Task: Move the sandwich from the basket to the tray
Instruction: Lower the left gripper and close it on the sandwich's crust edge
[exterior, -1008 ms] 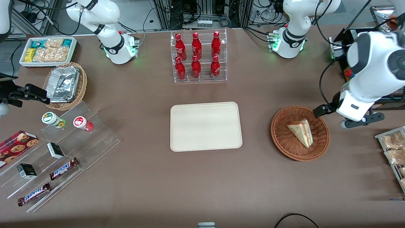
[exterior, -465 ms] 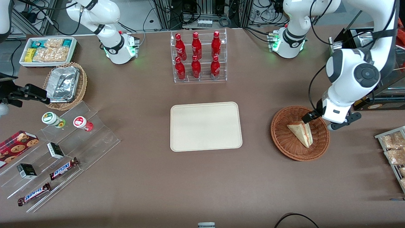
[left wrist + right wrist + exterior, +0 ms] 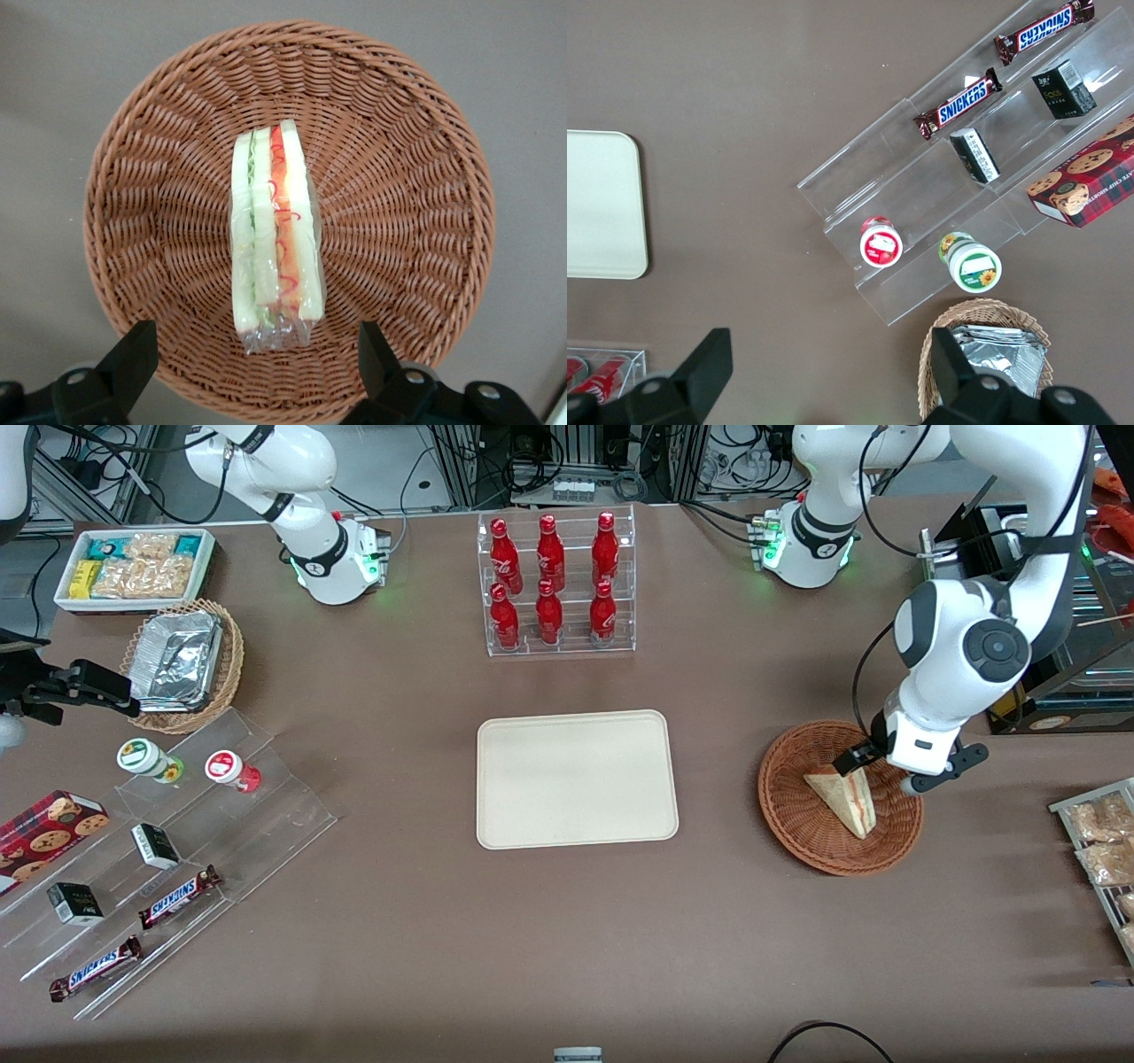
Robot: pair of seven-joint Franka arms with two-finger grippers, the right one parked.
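Note:
The sandwich [image 3: 846, 802] lies in the reddish-brown basket [image 3: 788, 828] toward the working arm's end of the table. In the left wrist view the wrapped sandwich [image 3: 275, 239] stands on edge in the basket [image 3: 399, 177], its red and green filling stripe facing up. My left gripper [image 3: 886, 772] hangs open just above the basket, over the sandwich's wide end. Its two fingers are still above that end without touching it [image 3: 255, 372]. The cream tray [image 3: 576, 779] lies bare at the table's middle, beside the basket, and its corner shows in the right wrist view [image 3: 598, 204].
A clear rack of red bottles [image 3: 554, 584] stands farther from the front camera than the tray. A wire rack of snack bags [image 3: 1099, 841] sits beside the basket at the table's edge. Clear steps with snacks [image 3: 177, 850], a tan foil-container basket [image 3: 182, 660] and a white bin [image 3: 133, 567] lie toward the parked arm's end.
My left gripper has come down over the basket, now open above the sandwich's wide end. The sandwich has not moved.

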